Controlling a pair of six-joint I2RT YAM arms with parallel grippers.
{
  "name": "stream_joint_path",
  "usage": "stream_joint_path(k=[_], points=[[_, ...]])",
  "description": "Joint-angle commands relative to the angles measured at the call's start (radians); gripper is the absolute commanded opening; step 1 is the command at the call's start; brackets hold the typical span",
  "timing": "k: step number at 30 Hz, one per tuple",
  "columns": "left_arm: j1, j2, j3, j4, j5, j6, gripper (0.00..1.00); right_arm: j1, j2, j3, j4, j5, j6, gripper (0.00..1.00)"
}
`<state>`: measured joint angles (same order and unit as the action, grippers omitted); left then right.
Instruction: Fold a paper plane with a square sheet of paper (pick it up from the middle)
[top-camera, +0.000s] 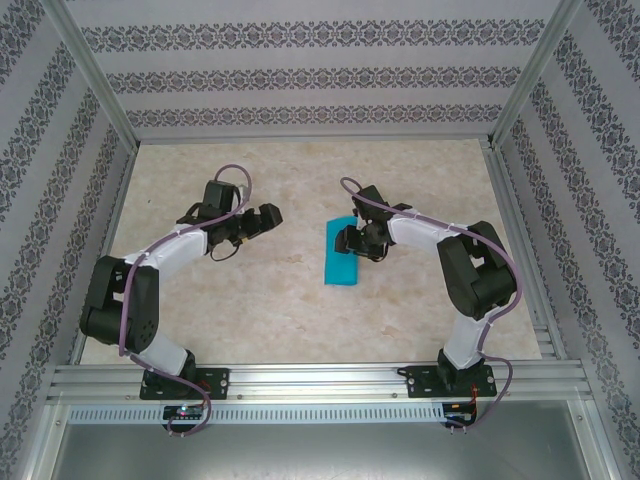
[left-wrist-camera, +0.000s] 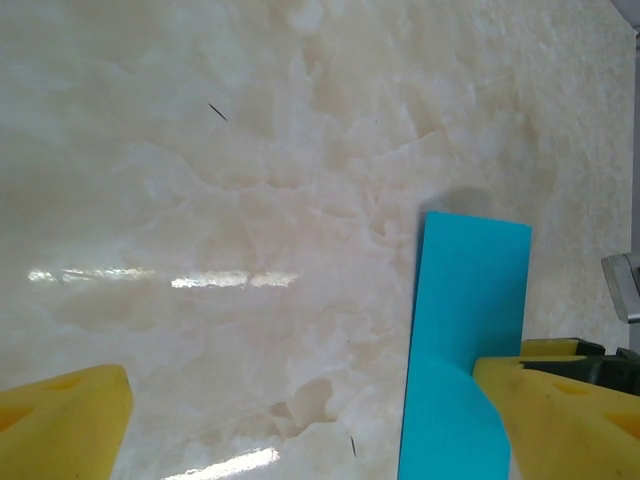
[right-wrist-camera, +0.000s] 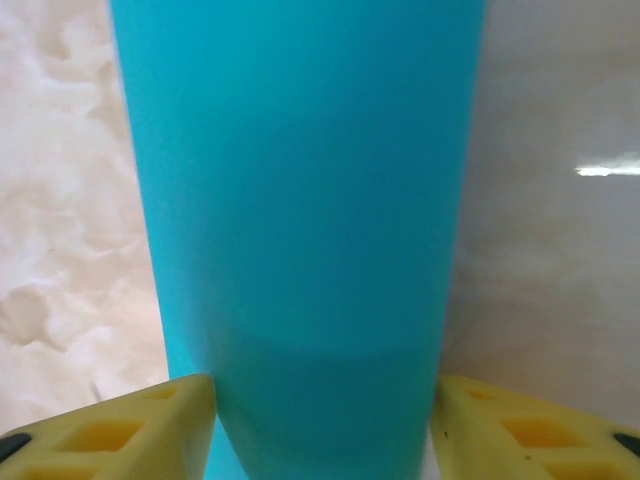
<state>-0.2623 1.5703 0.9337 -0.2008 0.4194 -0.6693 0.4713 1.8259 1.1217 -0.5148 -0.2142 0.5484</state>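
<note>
Black-and-white arms (top-camera: 160, 255), purple cables (top-camera: 123, 300), yellow end effector pads (left-wrist-camera: 570, 420)

**Surroundings: Findings**

Work surface: a beige marbled tabletop (top-camera: 300, 320), glossy, with streaks of reflected light in the left wrist view. Two thin dark flecks lie on it, one (left-wrist-camera: 217, 112) far, one (left-wrist-camera: 352, 446) near. Enclosure: patterned wallpaper panels (top-camera: 300, 70) on three sides, held by aluminium posts (top-camera: 95, 75). A slotted aluminium rail (top-camera: 320, 380) runs along the near edge.
</note>
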Motion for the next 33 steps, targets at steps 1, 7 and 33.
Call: stream_joint_path(k=[1,7,33], points=[[-0.035,0.021,0.024,0.052,0.025,-0.018,0.95,0.013,-0.004,0.037,-0.053,0.117,-0.025,0.62],[-0.094,0.050,0.044,0.094,0.074,-0.002,0.89,0.010,-0.007,0.031,-0.058,0.117,-0.053,0.64],[-0.248,0.326,0.193,0.235,0.104,-0.069,0.61,-0.017,0.109,0.045,-0.156,0.114,0.041,0.60]])
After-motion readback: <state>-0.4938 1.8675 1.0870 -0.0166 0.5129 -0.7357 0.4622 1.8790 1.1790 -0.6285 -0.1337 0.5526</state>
